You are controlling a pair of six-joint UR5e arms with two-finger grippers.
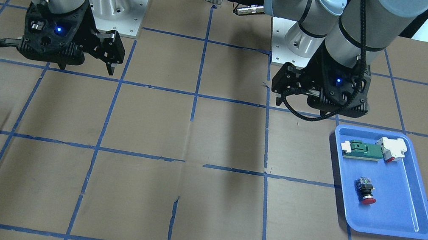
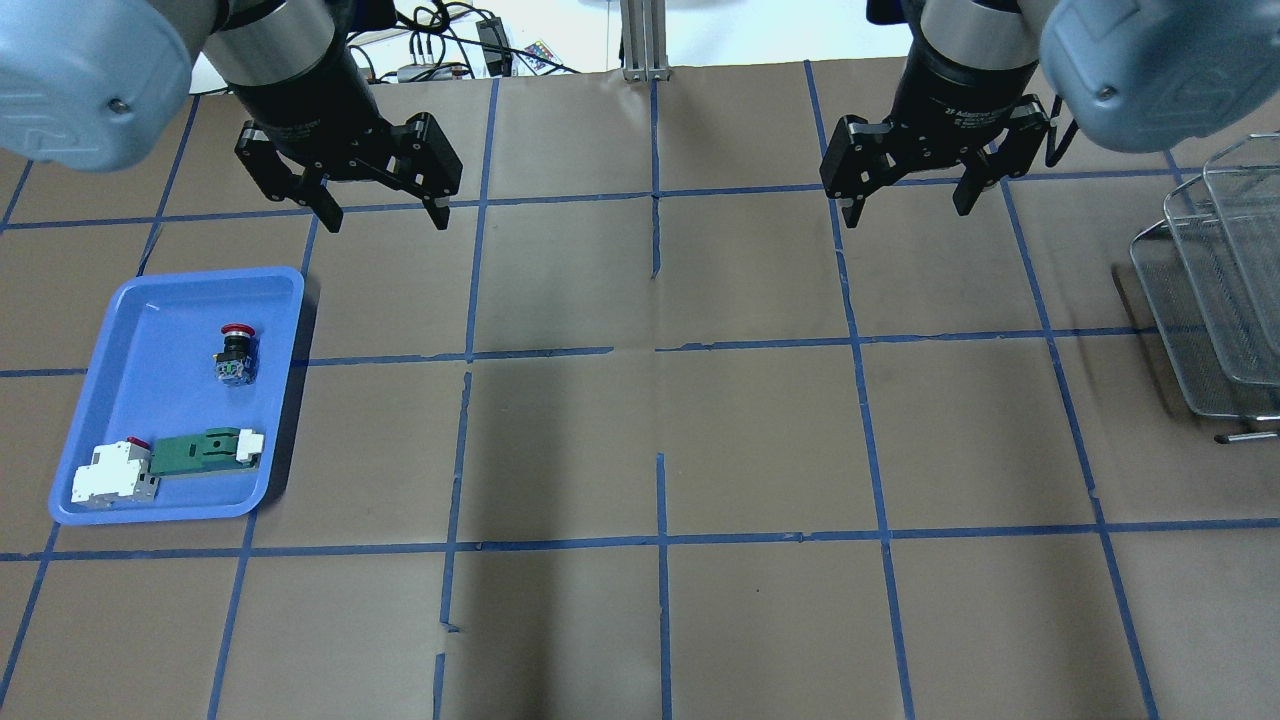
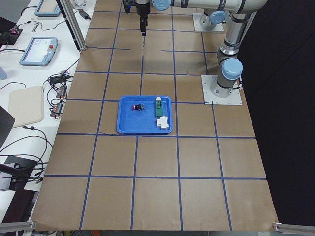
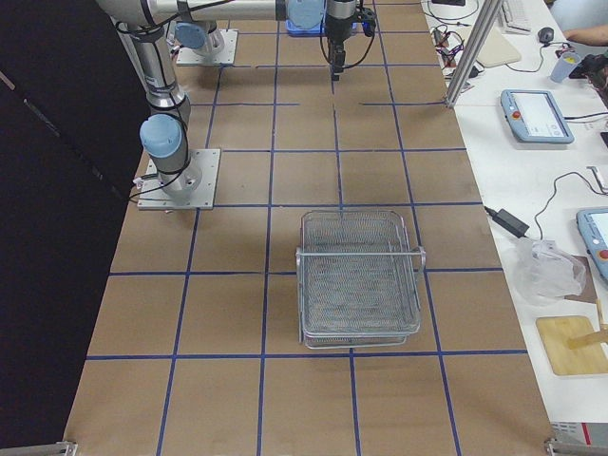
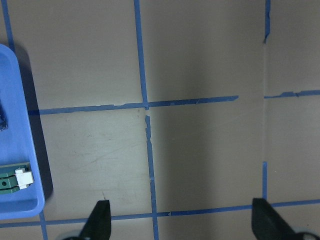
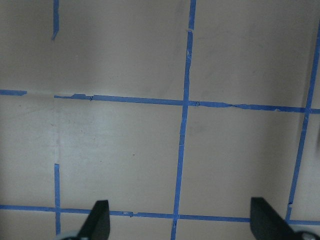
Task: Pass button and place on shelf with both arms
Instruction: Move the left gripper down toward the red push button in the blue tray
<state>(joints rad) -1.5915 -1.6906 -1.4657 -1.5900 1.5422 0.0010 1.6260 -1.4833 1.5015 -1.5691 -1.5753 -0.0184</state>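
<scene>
overhead – from behind, looking down | front – opposite | both share blue tray

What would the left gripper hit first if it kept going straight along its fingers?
Likely just the table: the left gripper points down, and its wrist view shows only the taped brown surface ahead. The blue tray sits off to one side, outside that line.

Even overhead light is filling the scene, laying soft shadows across the table. Both wrist views are looking slightly hazy.
</scene>
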